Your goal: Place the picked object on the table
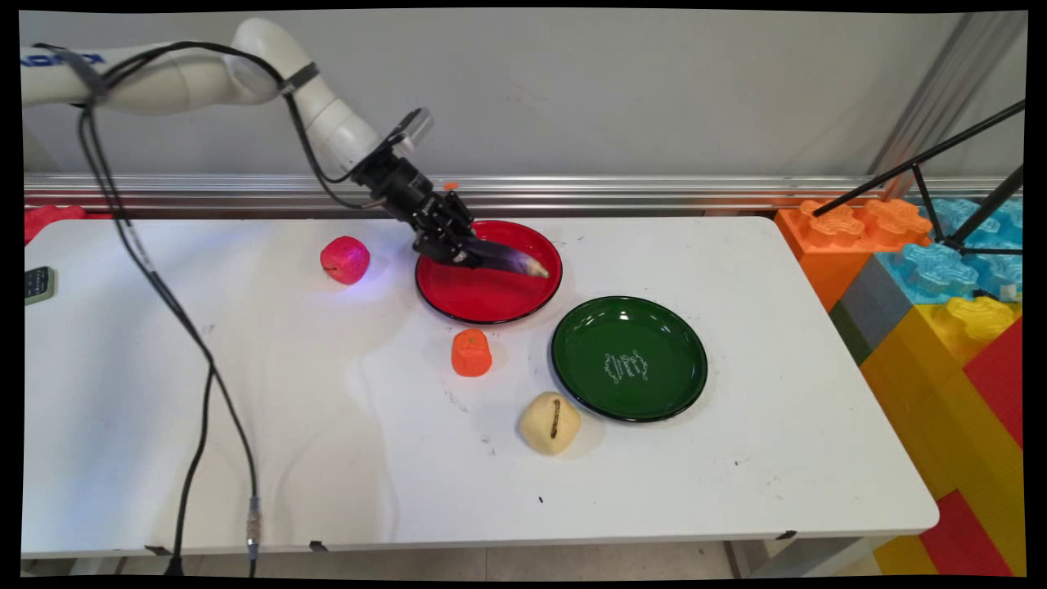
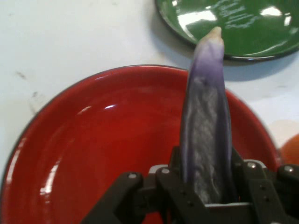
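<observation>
My gripper [image 1: 460, 249] is shut on a long purple eggplant [image 1: 509, 260], held by its thick end over the red plate [image 1: 491, 303]. The eggplant's pale tip points right, toward the plate's far-right rim. In the hand view the eggplant [image 2: 205, 121] rises between the black fingers [image 2: 254, 184] above the red plate [image 2: 93, 154], its tip reaching toward the green plate [image 2: 243, 28]. Whether the eggplant touches the red plate I cannot tell.
A green plate [image 1: 630, 393] lies right of the red one. An orange toy fruit [image 1: 471, 352] stands just below the red plate, a pale yellow one [image 1: 550, 422] beside the green plate, a red apple [image 1: 344, 259] to the left. Large toy bricks [image 1: 924, 270] line the right edge.
</observation>
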{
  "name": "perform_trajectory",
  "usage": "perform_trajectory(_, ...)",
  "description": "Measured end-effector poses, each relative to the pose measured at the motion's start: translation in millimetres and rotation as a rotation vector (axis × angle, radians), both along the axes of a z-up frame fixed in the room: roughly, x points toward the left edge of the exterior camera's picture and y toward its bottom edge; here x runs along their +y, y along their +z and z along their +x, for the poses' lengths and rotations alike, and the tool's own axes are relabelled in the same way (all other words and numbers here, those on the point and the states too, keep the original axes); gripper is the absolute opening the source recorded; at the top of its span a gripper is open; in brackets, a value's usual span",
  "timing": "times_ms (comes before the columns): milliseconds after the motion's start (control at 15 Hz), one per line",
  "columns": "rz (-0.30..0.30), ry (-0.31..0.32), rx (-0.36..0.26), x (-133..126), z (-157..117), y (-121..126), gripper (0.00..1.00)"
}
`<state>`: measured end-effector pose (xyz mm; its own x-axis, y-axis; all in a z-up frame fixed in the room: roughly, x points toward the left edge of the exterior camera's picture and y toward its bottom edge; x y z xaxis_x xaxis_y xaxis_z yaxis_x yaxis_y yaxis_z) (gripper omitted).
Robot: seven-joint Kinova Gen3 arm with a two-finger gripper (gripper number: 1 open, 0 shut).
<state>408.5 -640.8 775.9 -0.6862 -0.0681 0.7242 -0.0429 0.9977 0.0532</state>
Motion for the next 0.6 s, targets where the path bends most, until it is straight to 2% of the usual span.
perform_trajectory(600, 0.045, -0.072, 0.039, 79.3, 12.6, 13.0, 0.00)
